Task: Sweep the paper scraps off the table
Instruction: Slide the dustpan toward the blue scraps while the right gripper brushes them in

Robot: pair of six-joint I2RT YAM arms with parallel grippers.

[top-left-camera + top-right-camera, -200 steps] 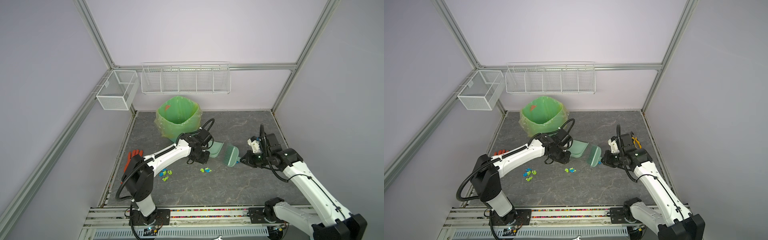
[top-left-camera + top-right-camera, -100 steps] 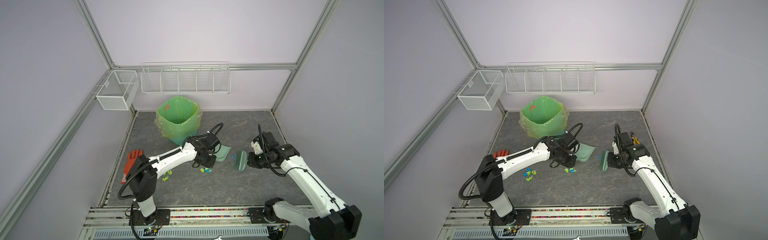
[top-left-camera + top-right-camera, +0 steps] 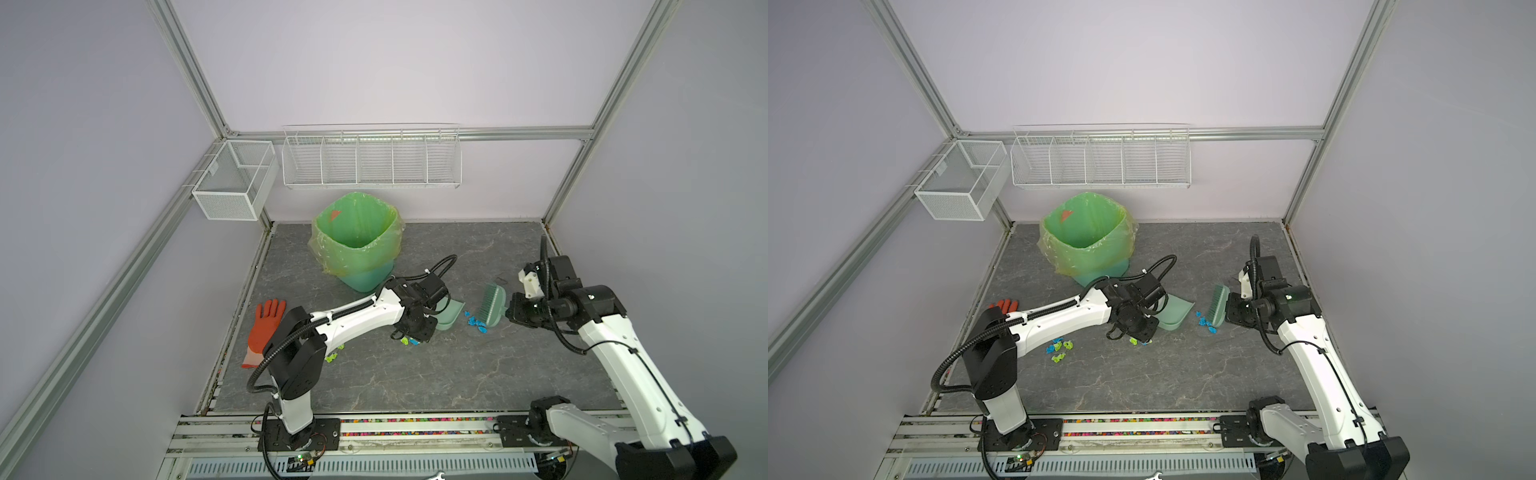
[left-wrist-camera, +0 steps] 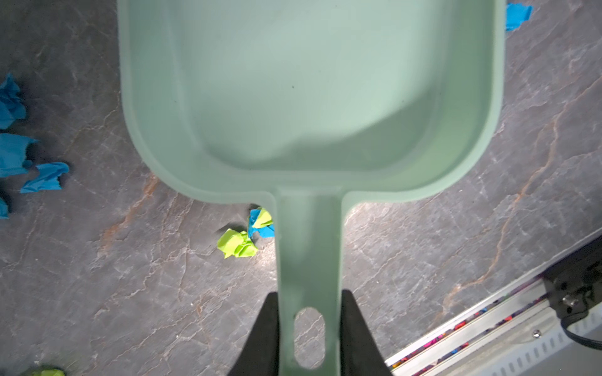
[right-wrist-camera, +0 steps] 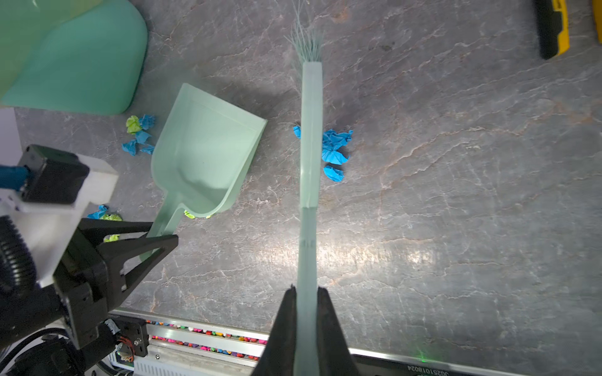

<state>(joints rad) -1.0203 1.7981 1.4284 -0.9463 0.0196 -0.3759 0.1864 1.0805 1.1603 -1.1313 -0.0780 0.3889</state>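
**Blue scraps caught between brush and dustpan**

The left gripper [image 4: 309, 328] is clenched on the handle of the pale green dustpan [image 3: 450, 318], whose mouth faces the brush [image 3: 493, 305]. The right gripper [image 5: 306, 325] is clamped on the brush handle. Blue paper scraps [image 3: 473, 322] lie on the worktop [image 3: 415, 374] between the two, against the bristles. More blue and lime bits sit beside the pan's handle and near the left arm.
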